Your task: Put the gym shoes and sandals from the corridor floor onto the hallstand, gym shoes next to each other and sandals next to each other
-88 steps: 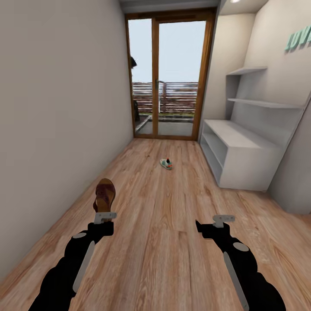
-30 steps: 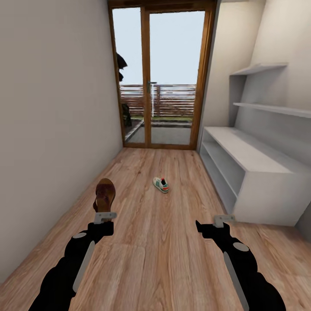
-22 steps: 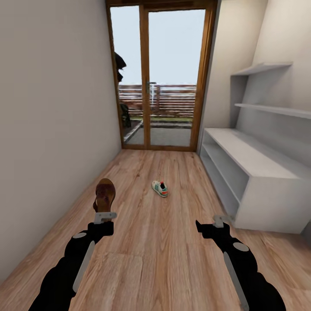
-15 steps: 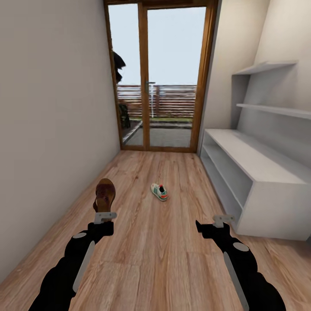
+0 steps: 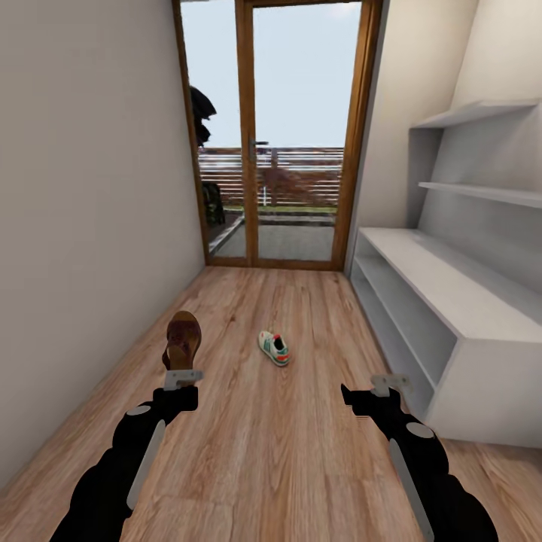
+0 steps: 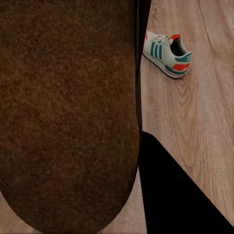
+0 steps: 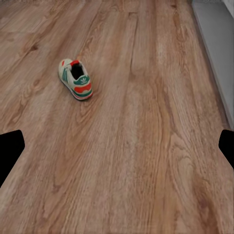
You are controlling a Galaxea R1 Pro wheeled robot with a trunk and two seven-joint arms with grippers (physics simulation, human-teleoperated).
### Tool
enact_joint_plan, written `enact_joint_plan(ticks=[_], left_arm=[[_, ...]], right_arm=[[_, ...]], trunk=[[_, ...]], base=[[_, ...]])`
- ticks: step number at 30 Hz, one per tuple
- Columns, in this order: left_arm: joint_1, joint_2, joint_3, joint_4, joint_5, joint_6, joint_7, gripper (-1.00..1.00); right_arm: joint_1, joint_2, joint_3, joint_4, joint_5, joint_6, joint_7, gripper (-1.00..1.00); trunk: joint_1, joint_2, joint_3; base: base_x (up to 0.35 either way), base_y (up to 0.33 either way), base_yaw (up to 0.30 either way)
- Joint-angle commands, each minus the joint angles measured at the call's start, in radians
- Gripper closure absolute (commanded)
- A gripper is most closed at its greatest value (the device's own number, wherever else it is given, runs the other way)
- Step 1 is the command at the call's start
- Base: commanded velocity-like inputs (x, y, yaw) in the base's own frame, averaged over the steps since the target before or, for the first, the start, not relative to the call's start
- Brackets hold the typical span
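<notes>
Gym shoe (image 5: 274,348) nearer now, left gripper (image 5: 183,377) holding sandal (image 5: 183,341)

corridor floor (image 5: 301,452): brown wood planks | on it: one gym shoe (image 5: 274,348), mid-floor between left wall and hallstand (image 5: 452,301), upright on its sole | hallstand: stands on floor's right edge, bench top and cubbies bare
</notes>
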Motion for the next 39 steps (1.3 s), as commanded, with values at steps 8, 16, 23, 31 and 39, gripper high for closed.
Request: enact_joint_plan(ticks=[8,16,23,31,39], left_arm=[[-0.001,0.0,0.0,-0.001,0.001,0.006,-0.003,1.0],[0.0,0.0,0.001,-0.001,0.001,0.006,-0.003,1.0],[-0.001,0.0,0.001,-0.001,0.001,0.006,-0.003,1.0],[0.0,0.0,0.001,-0.001,0.001,0.006,-0.003,1.0],[-0.001,0.0,0.001,-0.001,0.001,0.006,-0.003,1.0]], right_arm=[[0.0,0.0,0.0,-0.001,-0.001,0.005,0.002,-1.0],[-0.001,0.0,0.0,-0.001,0.001,0.005,0.002,-1.0],[0.0,0.0,0.0,-0.001,0.001,0.005,0.002,-1.0],[0.0,0.0,0.0,-0.002,0.001,0.005,0.002,-1.0],[0.0,0.0,0.0,-0.002,0.001,0.005,0.002,-1.0]], trunk=[[0.0,0.0,-0.001],[0.0,0.0,-0.001],[0.0,0.0,-0.001],[0.0,0.0,-0.001],[0.0,0.0,-0.001]], base=[[0.346,-0.072,0.0],[0.346,-0.072,0.0],[0.346,-0.072,0.0],[0.346,-0.072,0.0],[0.346,-0.072,0.0]])
